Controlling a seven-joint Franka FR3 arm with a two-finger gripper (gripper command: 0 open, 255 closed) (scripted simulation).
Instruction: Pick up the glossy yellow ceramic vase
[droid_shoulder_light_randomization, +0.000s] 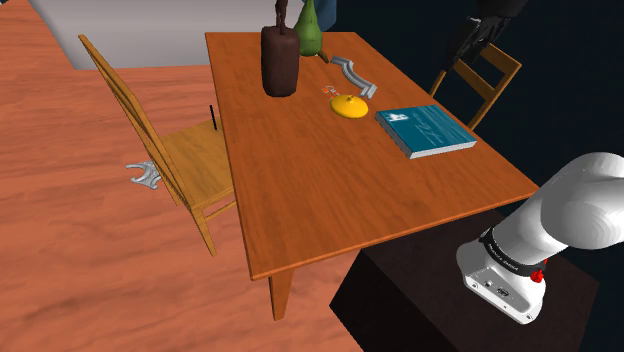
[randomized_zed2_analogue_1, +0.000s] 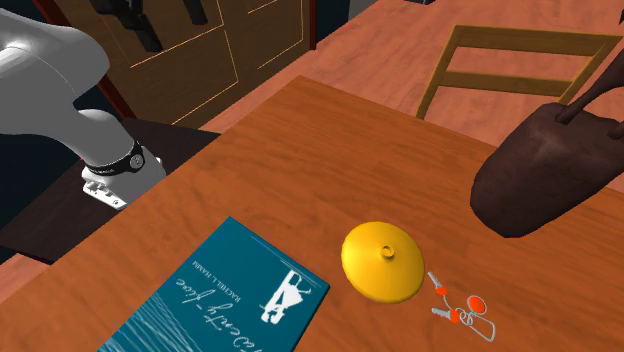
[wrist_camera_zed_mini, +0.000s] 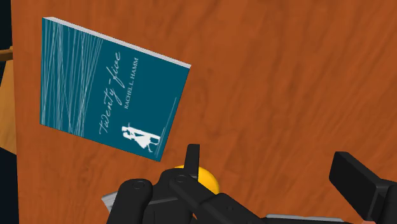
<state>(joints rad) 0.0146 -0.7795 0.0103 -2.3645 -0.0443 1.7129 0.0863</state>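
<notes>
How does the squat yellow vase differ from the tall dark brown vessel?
The glossy yellow vase is bright, low and domed; the dark brown vessel is sombre, upright and far taller. The yellow vase lies nearer the teal book than the brown vessel does. Both rest on the wooden table.

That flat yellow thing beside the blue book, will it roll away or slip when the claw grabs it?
The yellow vase sits low and wide on the table, so it probably won't tip or roll. Its smooth, sloping top looks likely to slip out of a pinch. It appears rigid, so it should keep its shape.
</notes>
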